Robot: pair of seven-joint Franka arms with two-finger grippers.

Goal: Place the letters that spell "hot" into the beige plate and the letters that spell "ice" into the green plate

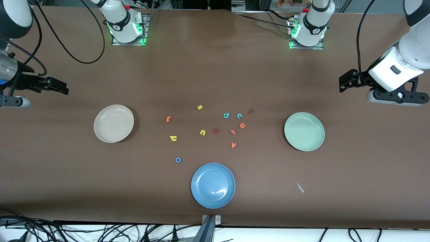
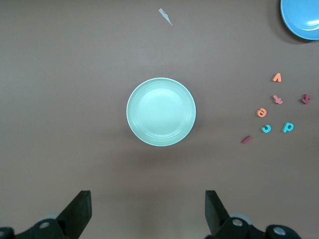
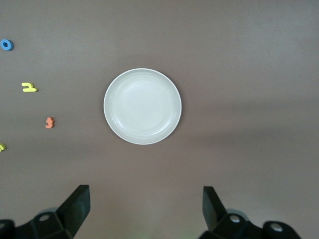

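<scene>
Both tools are parked wide open and empty: the left tool [image 1: 347, 81] is held up over the tabletop [image 1: 215, 67] by the green plate [image 1: 304, 131], the right tool [image 1: 57, 86] by the beige plate [image 1: 114, 123], so each plate's letters sit inward, toward the middle. Closest to the right tool are the orange "t" [image 1: 168, 118], yellow "h" [image 1: 173, 137] and blue "o" [image 1: 178, 160]; the maroon "i" [image 1: 251, 111], teal "c" [image 1: 239, 116] and orange "e" [image 1: 242, 125] are nearer the left one. Counted up: twelve letters, three plates, nothing plated yet.
</scene>
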